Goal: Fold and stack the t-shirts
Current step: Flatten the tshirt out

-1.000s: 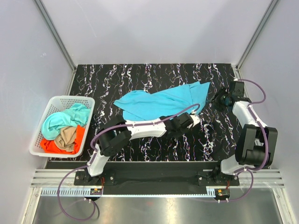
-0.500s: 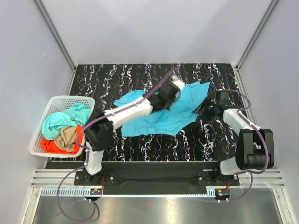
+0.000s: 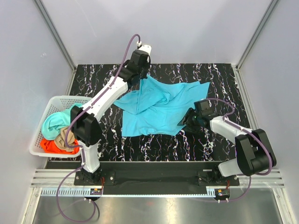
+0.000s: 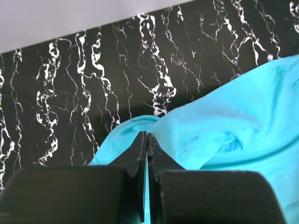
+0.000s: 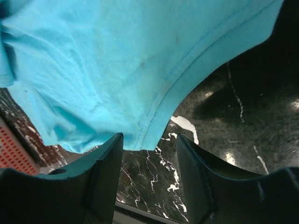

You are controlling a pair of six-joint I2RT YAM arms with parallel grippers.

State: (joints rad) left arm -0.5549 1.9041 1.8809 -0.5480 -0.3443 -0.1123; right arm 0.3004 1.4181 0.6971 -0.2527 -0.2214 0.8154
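Observation:
The bright cyan t-shirt (image 3: 159,109) lies spread and creased on the middle of the table. My left gripper (image 3: 144,76) reaches to the far back and is shut on the shirt's back edge; in the left wrist view (image 4: 147,138) cyan cloth (image 4: 219,126) shows between the closed jaws. My right gripper (image 3: 187,120) is open at the shirt's front right corner; in the right wrist view (image 5: 150,147) the stitched hem (image 5: 154,116) hangs just above the gap between the fingers. Mint-teal (image 3: 58,121), tan (image 3: 65,135) and orange-red (image 3: 48,146) t-shirts lie in the basket.
The white lattice basket (image 3: 58,99) stands at the table's left edge. The black marbled table (image 3: 210,74) is bounded by grey walls at the back and both sides. The left arm (image 3: 105,95) stretches diagonally across the left half of the table.
My left arm has swung from the shirt's middle to the far back left, pulling the cloth edge with it. My right gripper has moved nearer and leftward to the shirt's front right corner.

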